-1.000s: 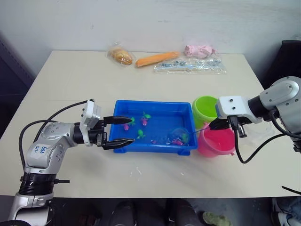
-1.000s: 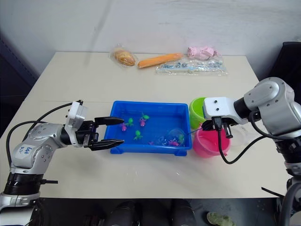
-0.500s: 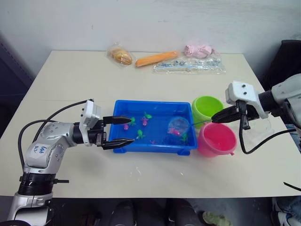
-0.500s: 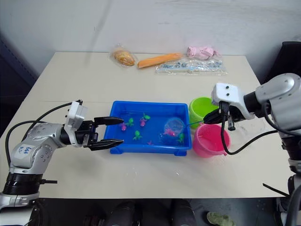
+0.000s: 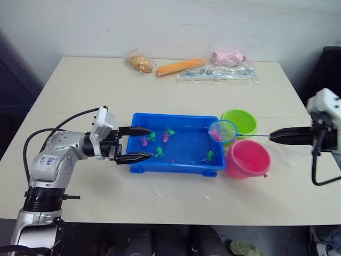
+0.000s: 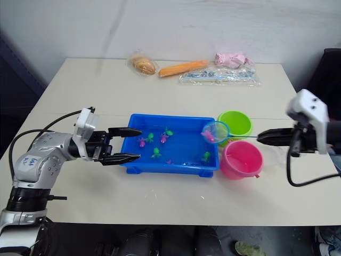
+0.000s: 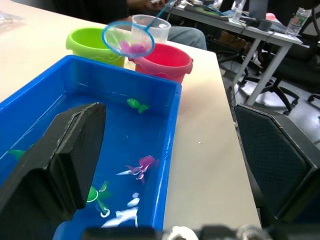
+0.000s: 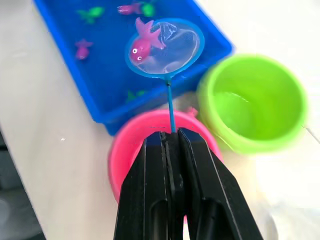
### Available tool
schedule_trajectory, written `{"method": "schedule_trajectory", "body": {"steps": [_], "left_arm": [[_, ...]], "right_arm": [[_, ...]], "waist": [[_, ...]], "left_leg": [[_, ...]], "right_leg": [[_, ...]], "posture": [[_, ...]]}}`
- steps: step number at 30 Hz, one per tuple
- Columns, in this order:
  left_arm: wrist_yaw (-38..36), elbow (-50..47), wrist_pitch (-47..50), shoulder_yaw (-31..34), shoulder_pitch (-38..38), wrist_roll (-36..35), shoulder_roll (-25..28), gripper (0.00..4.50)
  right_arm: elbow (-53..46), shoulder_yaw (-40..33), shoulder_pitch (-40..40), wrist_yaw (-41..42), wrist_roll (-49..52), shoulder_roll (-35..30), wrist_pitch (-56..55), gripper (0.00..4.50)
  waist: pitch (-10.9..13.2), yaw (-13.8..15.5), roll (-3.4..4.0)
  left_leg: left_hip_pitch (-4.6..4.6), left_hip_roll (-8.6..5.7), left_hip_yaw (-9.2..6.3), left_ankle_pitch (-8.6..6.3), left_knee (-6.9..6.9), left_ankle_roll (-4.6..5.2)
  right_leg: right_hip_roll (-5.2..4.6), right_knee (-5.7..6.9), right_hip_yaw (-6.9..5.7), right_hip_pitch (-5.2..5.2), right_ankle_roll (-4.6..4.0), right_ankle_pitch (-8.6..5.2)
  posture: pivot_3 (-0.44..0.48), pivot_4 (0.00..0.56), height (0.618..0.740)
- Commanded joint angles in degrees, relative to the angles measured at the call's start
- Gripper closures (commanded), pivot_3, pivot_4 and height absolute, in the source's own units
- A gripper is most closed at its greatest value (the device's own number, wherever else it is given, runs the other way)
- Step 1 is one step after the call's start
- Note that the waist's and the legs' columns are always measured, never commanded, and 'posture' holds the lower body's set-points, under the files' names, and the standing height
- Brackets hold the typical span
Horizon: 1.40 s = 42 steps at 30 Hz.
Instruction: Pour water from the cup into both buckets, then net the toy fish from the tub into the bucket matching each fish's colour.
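Net is up out of the water, hoop hanging over the tub's right end, just beside the green bucket and above/behind the pink bucket. One pink fish sits in the mesh. Thin stick runs from the hoop to my right claw, whose fingers are clamped tight on the handle end; that claw is out past the pink bucket, off to the right.

Tub sits mid-table, water in it. Fish left in the tub: a green one near the right end, a green and a pink near the left end, 2 more (green, pink) toward the back wall. Wrist cam also shows a pink one near the tub's near wall.

Left claw has its jaws apart, nothing held. Upper finger reaches over the tub's left rim, lower finger is along the front-left corner; can't tell whether either touches the plastic.

Both buckets upright, side by side, right of tub. Clear cup stands beyond them.

Back of table: bagged bun, orange carrot-like item, clear packet, pink cloth thing.
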Motion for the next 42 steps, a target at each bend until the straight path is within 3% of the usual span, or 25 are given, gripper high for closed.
{"method": "schedule_trajectory", "body": {"steps": [1,4,8,17,24,42], "left_arm": [[-2.01,0.96,-0.4,-0.37,-1.89,-0.75,-0.39,0.09],[-3.24,2.77,-1.03,-1.27,-3.14,-0.37,-1.32,0.09],[-3.9,4.72,-1.98,-2.67,-4.85,0.28,-3.42,0.09],[-4.04,5.81,-3.14,-3.31,-5.36,1.06,-5.02,0.09],[-3.43,5.27,-3.11,-3.49,-5.55,1.06,-5.96,0.09],[-0.79,-1.27,-0.07,-3.79,-4.01,-0.48,-7.39,0.09]], "right_arm": [[-6.33,-14.72,9.23,-2.3,0.16,3.75,0.8,4.5],[-10.64,-22.63,17.79,-3.89,-0.49,8.96,-3.54,4.5],[-12.57,-27.19,24.88,-6.59,-0.92,15.96,-12.89,4.5],[-13.64,-27.62,35.9,-13.47,-0.79,29.08,-30.4,4.5],[-8.64,-23.83,38.61,-18.61,-3.98,31.03,-41.97,4.5],[0.85,-17.4,41.8,-35.31,-23.21,31.45,-78.91,4.5]], "waist": [[0.0,0.17,-0.01],[-0.03,0.47,0.0],[-0.03,0.3,0.0],[-0.09,0.1,0.1],[-0.11,0.06,0.14],[-0.17,-0.03,0.24]], "left_leg": [[0.02,0.02,-0.01,0.0,0.01,-0.01],[0.01,0.01,-0.01,0.02,0.0,-0.03],[0.04,-0.05,-0.01,0.04,0.03,0.0],[0.17,-0.04,-0.02,0.07,-0.03,-0.04],[0.25,-0.05,-0.01,0.08,-0.02,-0.03],[0.3,-0.03,-0.01,0.1,-0.02,-0.04]], "right_leg": [[0.03,0.0,0.0,0.01,0.0,0.0],[0.1,-0.02,-0.01,0.07,0.0,0.0],[0.09,-0.02,0.08,0.09,0.06,0.05],[0.13,-0.01,0.12,0.16,0.06,0.05],[0.12,-0.03,0.17,0.21,0.06,0.05],[0.11,-0.07,0.22,0.21,0.05,0.05]], "posture": [[0.0,0.15,0.74],[0.0,0.15,0.74],[0.0,0.15,0.74],[0.0,0.15,0.74],[0.0,0.15,0.74],[0.0,0.15,0.74]]}}
